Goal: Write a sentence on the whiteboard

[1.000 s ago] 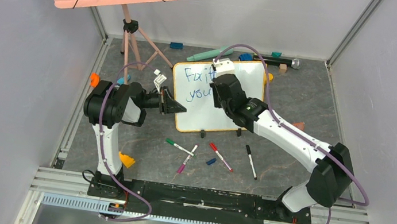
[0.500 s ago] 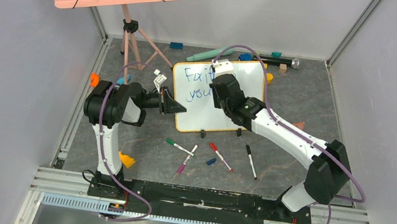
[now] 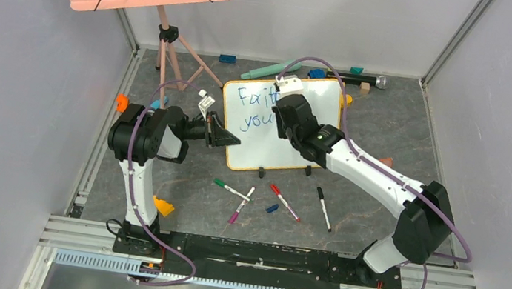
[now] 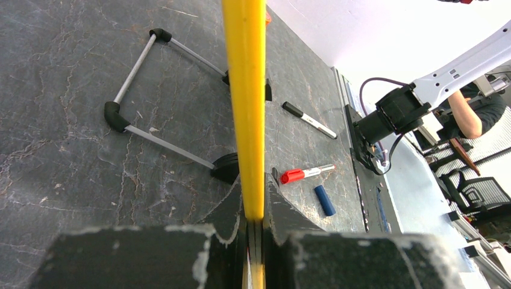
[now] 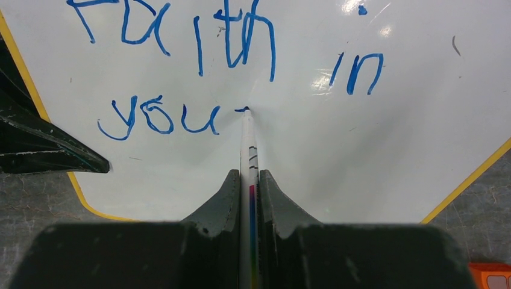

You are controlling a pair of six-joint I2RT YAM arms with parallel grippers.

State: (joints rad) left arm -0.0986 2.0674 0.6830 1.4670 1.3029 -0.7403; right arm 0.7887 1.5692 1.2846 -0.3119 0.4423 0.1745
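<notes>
So: two lines up in blue

Mid-table, the whiteboard [image 3: 267,150] stands upright. Right wrist cam reads the sentence [image 5: 199,42] as "Faith in you", hidden by the arm from above. The right gripper [image 5: 249,180] pinches a marker [image 5: 247,144], tip on board. The left gripper [image 4: 254,211] is clamped on the yellow frame.

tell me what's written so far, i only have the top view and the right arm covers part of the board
observer: the right wrist view shows the sentence reading "Faith in" on one line and "you" below it, in blue.
operator: is the pen tip down right now
observer: yes, the marker in the right gripper has its tip on the whiteboard, at a short dash after the u.
operator: left really clamping the frame
observer: yes, the left wrist view shows the left gripper shut on the yellow frame.
</notes>
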